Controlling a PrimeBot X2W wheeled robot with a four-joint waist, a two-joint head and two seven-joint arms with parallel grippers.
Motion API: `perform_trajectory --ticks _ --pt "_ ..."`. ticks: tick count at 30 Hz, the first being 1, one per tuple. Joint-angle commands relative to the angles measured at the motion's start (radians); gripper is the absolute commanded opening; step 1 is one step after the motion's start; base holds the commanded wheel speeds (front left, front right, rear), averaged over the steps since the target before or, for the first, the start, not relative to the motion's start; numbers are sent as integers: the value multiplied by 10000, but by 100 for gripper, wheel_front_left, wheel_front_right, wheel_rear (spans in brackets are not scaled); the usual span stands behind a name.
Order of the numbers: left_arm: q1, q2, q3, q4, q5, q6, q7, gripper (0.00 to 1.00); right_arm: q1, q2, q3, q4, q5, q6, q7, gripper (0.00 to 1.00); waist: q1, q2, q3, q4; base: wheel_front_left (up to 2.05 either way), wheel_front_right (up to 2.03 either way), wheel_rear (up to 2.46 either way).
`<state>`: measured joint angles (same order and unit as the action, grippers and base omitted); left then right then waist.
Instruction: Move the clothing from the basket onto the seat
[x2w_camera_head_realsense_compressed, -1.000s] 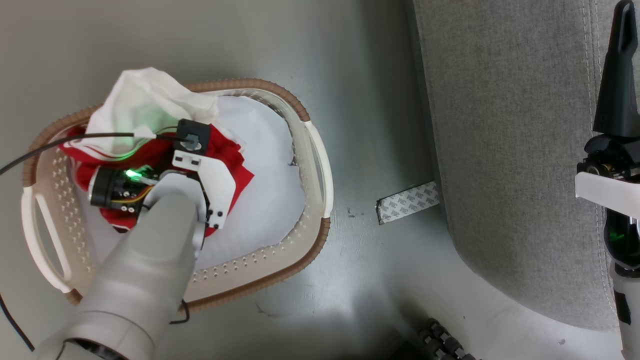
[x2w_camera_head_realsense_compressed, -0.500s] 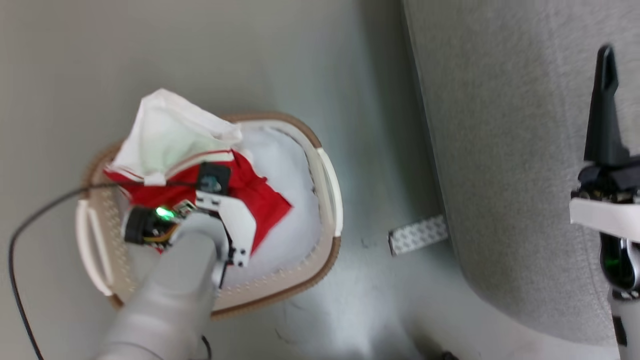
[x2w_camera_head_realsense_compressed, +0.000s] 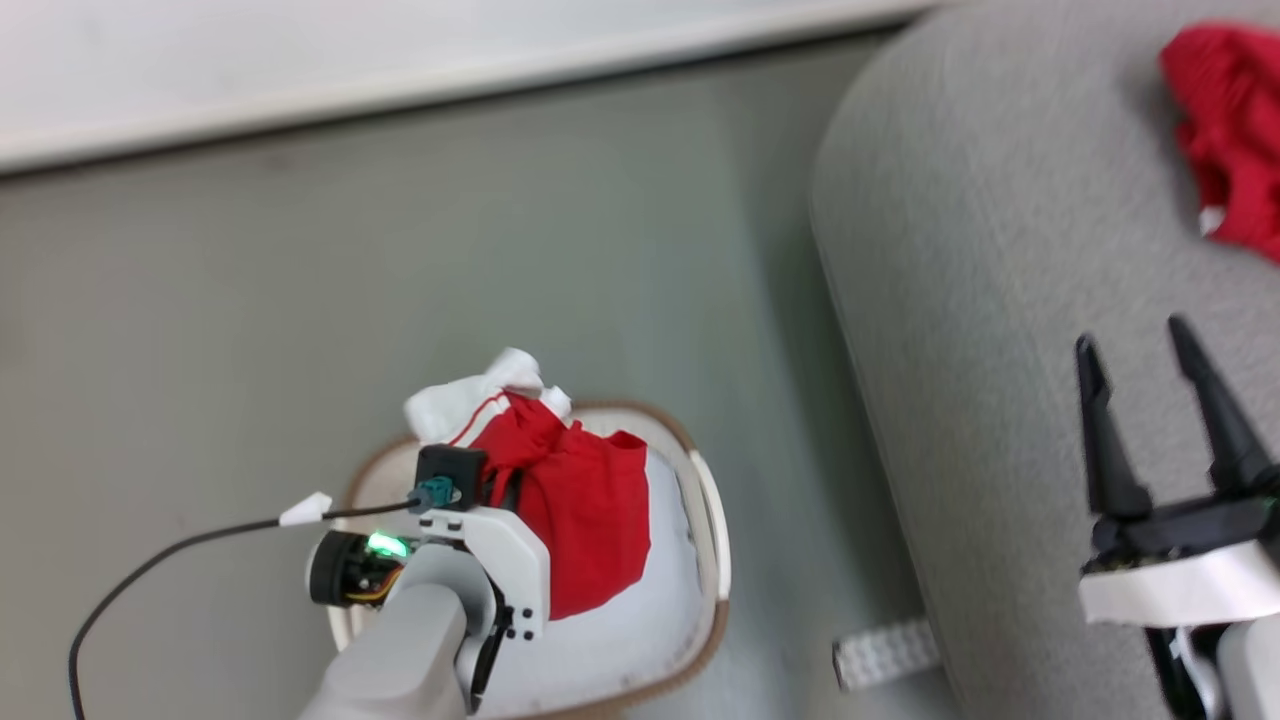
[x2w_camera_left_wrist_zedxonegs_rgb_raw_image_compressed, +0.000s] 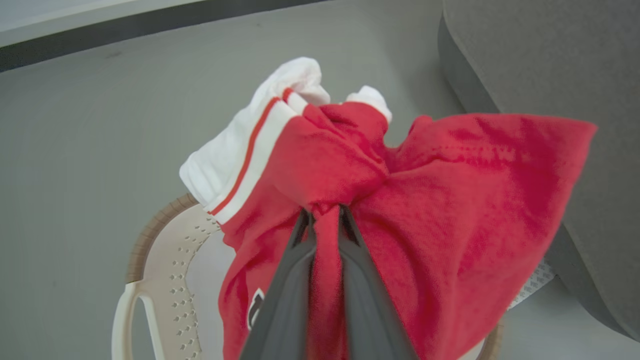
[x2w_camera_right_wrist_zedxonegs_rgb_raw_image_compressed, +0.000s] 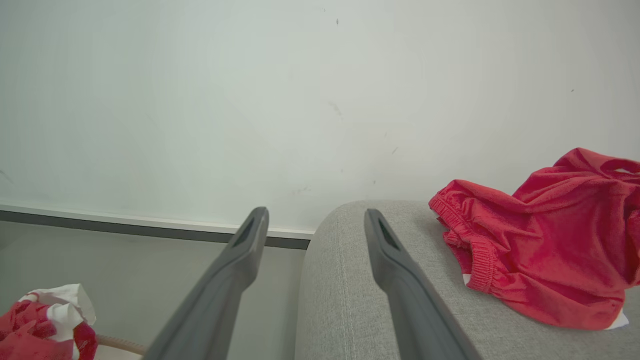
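Left gripper (x2w_camera_left_wrist_zedxonegs_rgb_raw_image_compressed: 322, 212) pinches a red-and-white garment (x2w_camera_left_wrist_zedxonegs_rgb_raw_image_compressed: 440, 200) above the basket (x2w_camera_left_wrist_zedxonegs_rgb_raw_image_compressed: 160, 250) (white lining (x2w_camera_head_realsense_compressed: 620, 650) inside), while right gripper (x2w_camera_head_realsense_compressed: 1132, 335) gapes wide over the seat (x2w_camera_head_realsense_compressed: 950, 250), red shorts (x2w_camera_right_wrist_zedxonegs_rgb_raw_image_compressed: 540, 250) lying on it.

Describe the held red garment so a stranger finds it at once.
Left of the large grey fabric seat stands an oval cream plastic basket. Above it, the left gripper pinches a red garment with a white striped panel; the other red garment lies loose on the seat.
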<state>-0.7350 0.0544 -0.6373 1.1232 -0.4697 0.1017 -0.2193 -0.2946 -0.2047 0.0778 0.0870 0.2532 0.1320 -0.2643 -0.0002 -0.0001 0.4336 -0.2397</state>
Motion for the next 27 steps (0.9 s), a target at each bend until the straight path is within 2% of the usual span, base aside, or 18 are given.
perform_trajectory --ticks 1,14,20,27 --pt "253 -8 32 -153 -171 -21 -134 0 297 27 31 128 -70 -26 -1 100 2 1 -1485 416 0 0 0" --pt "877 169 408 -2242 -774 -71 -295 0 1449 243 840 718 -328 -26 -1 100 2 1 -3654 743 0 0 0" --pt "1146 534 513 -3752 -857 128 -28 0 1793 339 1168 881 -361 -26 -1 100 2 1 -4340 865 0 0 0" --pt "1411 1135 567 -6065 -747 620 586 0 2054 461 1560 803 -357 -26 -1 100 2 1 -4707 1067 0 0 0"
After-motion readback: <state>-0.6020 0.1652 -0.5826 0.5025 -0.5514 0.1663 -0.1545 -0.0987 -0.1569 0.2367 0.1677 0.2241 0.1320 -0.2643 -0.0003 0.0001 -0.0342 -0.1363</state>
